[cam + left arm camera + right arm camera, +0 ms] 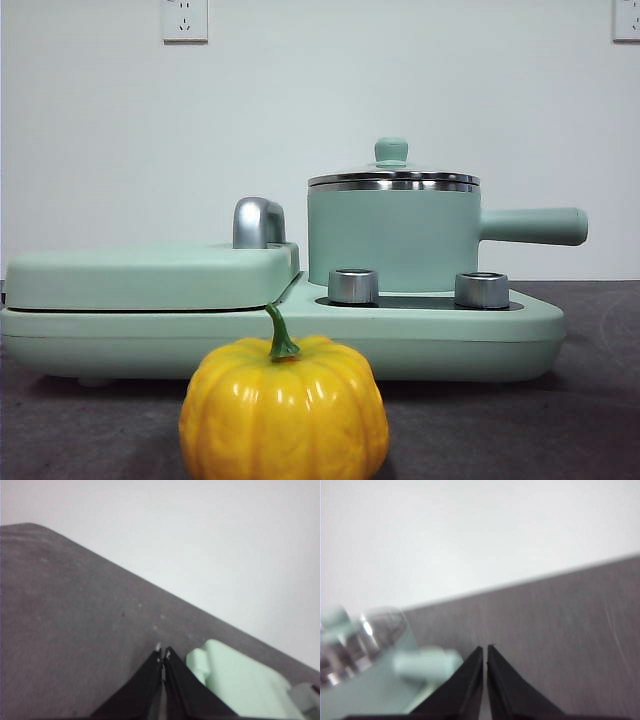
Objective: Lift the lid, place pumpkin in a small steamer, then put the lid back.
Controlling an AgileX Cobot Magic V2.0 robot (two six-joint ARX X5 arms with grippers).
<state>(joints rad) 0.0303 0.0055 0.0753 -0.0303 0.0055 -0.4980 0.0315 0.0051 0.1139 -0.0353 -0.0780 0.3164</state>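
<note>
The yellow-orange pumpkin (pixel 284 410) with its green stem stands on the dark table in front of the appliance. The small steamer (pixel 395 240), a mint-green pot with a long side handle (pixel 532 226), sits on the appliance's right half. The glass lid (pixel 393 176) with its mint-green knob (pixel 391 150) rests on the pot. Neither gripper shows in the front view. My left gripper (pixel 163 656) is shut and empty above the table, beside the appliance's flat cover (pixel 240 680). My right gripper (pixel 485 649) is shut and empty; the blurred pot handle (pixel 425 662) and lid (pixel 375 630) show beside it.
The wide mint-green appliance base (pixel 300 335) with two silver knobs (pixel 353 285) carries a flat mint-green griddle cover (pixel 150 275) with a steel handle (pixel 258 222) on its left half. A white wall stands behind the table.
</note>
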